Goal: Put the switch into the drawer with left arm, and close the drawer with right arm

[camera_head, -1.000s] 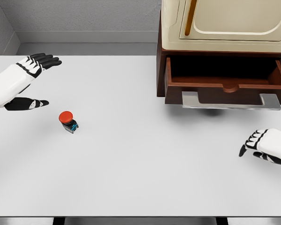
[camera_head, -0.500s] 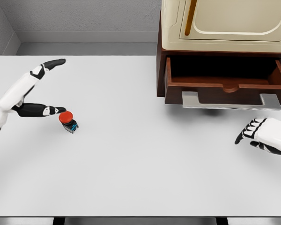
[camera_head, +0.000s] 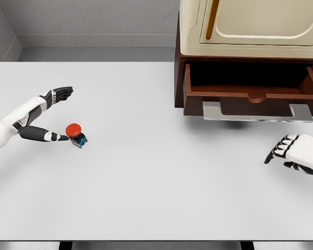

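The switch (camera_head: 75, 134), a small black and blue block with a round red button on top, stands on the white table (camera_head: 146, 177) at the left. My left hand (camera_head: 56, 115) is spread open around it from the left: the thumb tip touches its near left side, and the fingers reach past it on the far side. The brown drawer (camera_head: 253, 94) stands pulled out under a cream cabinet (camera_head: 250, 26) at the upper right, its inside dark, with a grey handle (camera_head: 256, 112) along its front. My right hand (camera_head: 295, 154) hangs with fingers curled loosely at the right edge, below the drawer.
A grey wall runs behind the table. The table's front edge lies along the bottom of the view.
My left hand has dropped lower and nearer to the switch, its thumb now at the switch's side. The right hand shifted slightly. The switch has not moved.
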Controlling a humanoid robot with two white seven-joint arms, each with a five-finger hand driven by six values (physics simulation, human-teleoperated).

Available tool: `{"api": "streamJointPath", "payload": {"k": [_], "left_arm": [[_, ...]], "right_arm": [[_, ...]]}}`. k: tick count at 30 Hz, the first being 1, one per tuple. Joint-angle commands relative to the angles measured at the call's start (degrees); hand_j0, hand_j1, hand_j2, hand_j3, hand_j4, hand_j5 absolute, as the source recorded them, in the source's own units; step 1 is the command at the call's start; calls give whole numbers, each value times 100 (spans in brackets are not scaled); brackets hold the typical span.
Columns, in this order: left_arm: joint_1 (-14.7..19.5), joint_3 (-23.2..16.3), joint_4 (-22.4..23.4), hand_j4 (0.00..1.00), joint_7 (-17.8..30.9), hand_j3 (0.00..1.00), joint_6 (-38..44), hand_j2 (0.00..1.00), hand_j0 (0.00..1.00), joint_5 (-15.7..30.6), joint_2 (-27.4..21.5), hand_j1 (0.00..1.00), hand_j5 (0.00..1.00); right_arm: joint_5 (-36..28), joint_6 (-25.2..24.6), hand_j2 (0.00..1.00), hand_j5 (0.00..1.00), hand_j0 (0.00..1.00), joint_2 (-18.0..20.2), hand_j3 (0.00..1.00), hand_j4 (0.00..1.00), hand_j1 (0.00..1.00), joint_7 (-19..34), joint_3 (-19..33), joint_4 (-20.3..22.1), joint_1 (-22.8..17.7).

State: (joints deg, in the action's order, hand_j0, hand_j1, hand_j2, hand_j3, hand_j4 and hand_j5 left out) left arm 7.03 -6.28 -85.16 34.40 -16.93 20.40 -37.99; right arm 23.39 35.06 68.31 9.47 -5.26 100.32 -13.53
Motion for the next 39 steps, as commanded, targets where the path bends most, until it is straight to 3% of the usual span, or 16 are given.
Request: {"api": "streamJointPath", "payload": {"k": [1, 11, 14, 23, 29, 37, 39], "left_arm": [[-9, 21, 17, 100, 60, 100, 41, 100, 100, 351, -15, 100, 100], [-123, -155, 412, 100, 60, 100, 41, 100, 100, -168, 81, 100, 100], [-53, -155, 491, 100, 60, 100, 50, 100, 100, -722, 459, 100, 100], [264, -155, 1054, 100, 60, 100, 58, 100, 100, -686, 758, 100, 100], [281, -163, 1256, 100, 60, 100, 50, 100, 100, -722, 854, 100, 100], [290, -163, 1247, 73, 60, 73, -12, 73, 73, -722, 863, 73, 73], [273, -155, 1238, 73, 60, 73, -21, 73, 73, -722, 863, 73, 73]], "right_arm": [[-54, -6, 62, 62, 62, 218, 62, 62, 62, -42, -1, 14, 0], [-116, -6, 70, 70, 70, 631, 70, 70, 70, -578, -10, 23, -132], [-212, -6, 70, 70, 70, 824, 70, 70, 70, -587, -19, 32, -272], [-204, -6, 70, 70, 70, 930, 70, 70, 70, -675, -10, 32, -290], [-256, -6, 59, 59, 59, 921, 59, 59, 59, -675, -10, 49, -290], [-388, -6, 56, 56, 56, 912, 56, 56, 56, -684, 8, 32, -290], [-397, -6, 56, 56, 56, 921, 56, 56, 56, -692, 8, 32, -290]]}}
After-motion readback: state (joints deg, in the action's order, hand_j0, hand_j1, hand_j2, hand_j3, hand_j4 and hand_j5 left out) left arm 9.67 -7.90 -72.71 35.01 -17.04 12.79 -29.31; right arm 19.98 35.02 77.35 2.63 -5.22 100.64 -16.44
